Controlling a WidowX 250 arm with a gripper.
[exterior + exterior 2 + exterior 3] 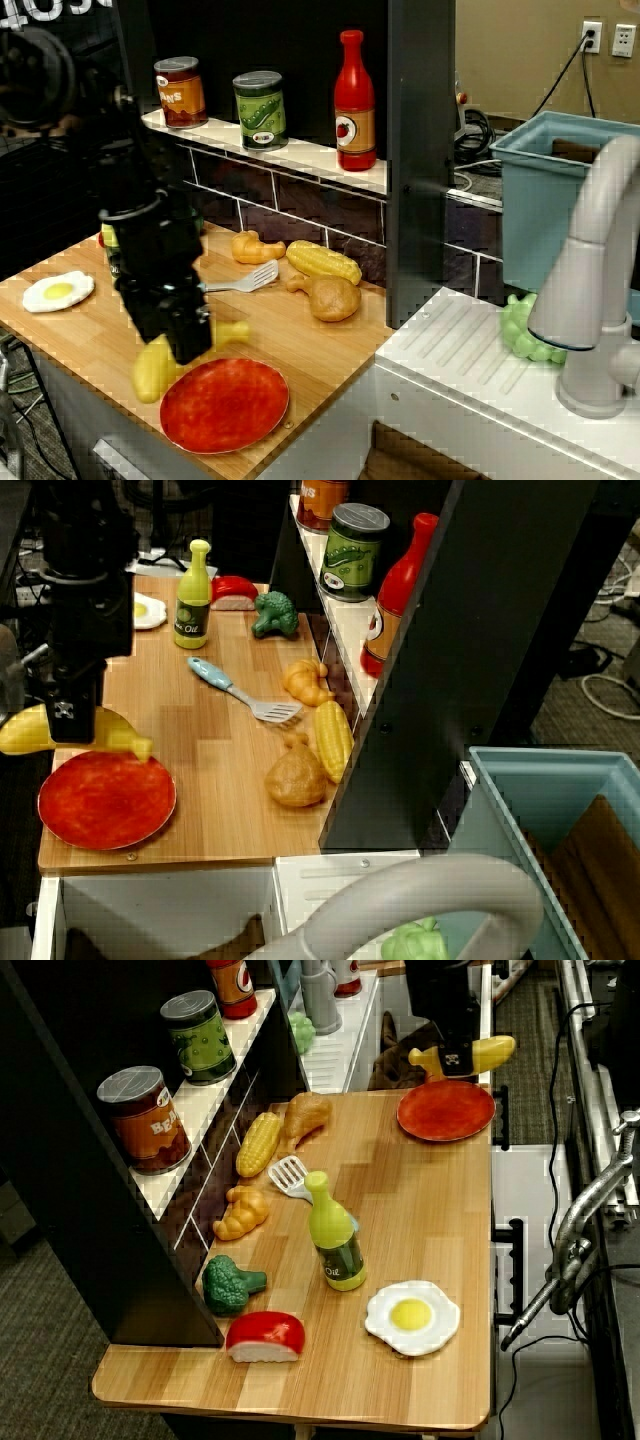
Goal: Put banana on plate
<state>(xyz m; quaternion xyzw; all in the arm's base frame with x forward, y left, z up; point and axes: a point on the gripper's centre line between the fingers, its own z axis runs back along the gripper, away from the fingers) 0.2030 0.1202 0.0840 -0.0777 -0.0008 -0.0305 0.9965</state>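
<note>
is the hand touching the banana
Touching. The view from the sink end shows the hand closed across the middle of the banana, whose ends stick out either side.

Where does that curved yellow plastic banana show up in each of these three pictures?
View from the counter's front: banana lower left, partly behind the black tool.
View from above the sink end: banana far left, under the tool.
View from the far counter end: banana top right.
Shared landmark: the flat round red-orange plate right beside it.

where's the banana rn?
In the view from above, the banana is held in the air at the left edge of the counter, by the plate, with the gripper closed around its middle.
</note>
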